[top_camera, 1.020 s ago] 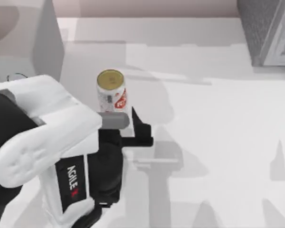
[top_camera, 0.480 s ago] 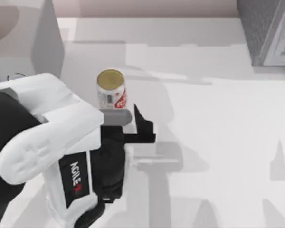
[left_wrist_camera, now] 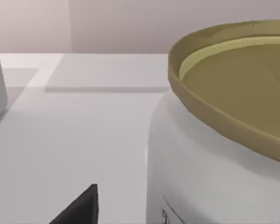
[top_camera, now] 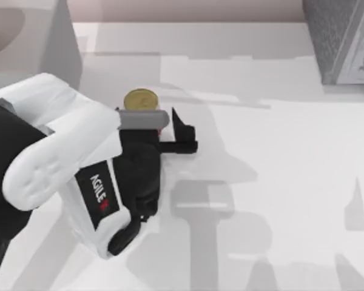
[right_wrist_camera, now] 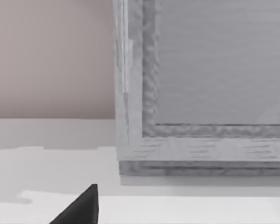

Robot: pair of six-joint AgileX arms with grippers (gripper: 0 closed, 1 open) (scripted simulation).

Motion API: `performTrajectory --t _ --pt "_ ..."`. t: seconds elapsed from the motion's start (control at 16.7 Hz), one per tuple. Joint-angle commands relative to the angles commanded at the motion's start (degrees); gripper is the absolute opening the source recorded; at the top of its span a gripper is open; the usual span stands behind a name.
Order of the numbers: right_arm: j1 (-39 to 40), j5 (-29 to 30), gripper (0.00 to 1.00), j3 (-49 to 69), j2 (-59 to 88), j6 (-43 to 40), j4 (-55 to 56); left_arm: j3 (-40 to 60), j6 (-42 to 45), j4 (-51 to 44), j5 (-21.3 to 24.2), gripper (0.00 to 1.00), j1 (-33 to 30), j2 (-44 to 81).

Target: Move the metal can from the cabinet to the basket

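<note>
The metal can (top_camera: pixel 141 99) stands upright on the white table left of centre, its dull gold lid showing; its white body (left_wrist_camera: pixel 210 168) looms close in the left wrist view. My left gripper (top_camera: pixel 155 124) is open around the can, one black finger (top_camera: pixel 182 130) standing just right of it with a small gap. The other finger is hidden under the wrist. The cabinet (top_camera: pixel 343 42), grey and speckled, sits at the far right corner. In the right wrist view the right arm faces its paler front (right_wrist_camera: pixel 200 93), with one black fingertip (right_wrist_camera: pixel 79 207) showing. The basket is out of view.
A pale boxy unit (top_camera: pixel 30 42) stands at the far left, just behind my left arm. Bare white table (top_camera: pixel 279 182) stretches between the can and the cabinet.
My left gripper has pushed forward toward the far edge, so its fingers now flank the can and its wrist covers the label. The can has stayed put.
</note>
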Motion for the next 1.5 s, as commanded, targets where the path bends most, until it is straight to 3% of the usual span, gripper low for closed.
performTrajectory --t 0.18,0.96,1.5 --pt "0.0 0.0 1.0 0.0 0.0 0.0 0.0 0.0 0.0 0.0 0.0 1.0 0.0 0.0" --pt "0.0 0.0 1.0 0.0 0.0 0.0 0.0 0.0 0.0 0.0 0.0 0.02 0.0 0.0" --pt "0.0 0.0 1.0 0.0 0.0 0.0 0.0 -0.03 0.07 0.0 -0.01 0.0 -0.12 -0.02"
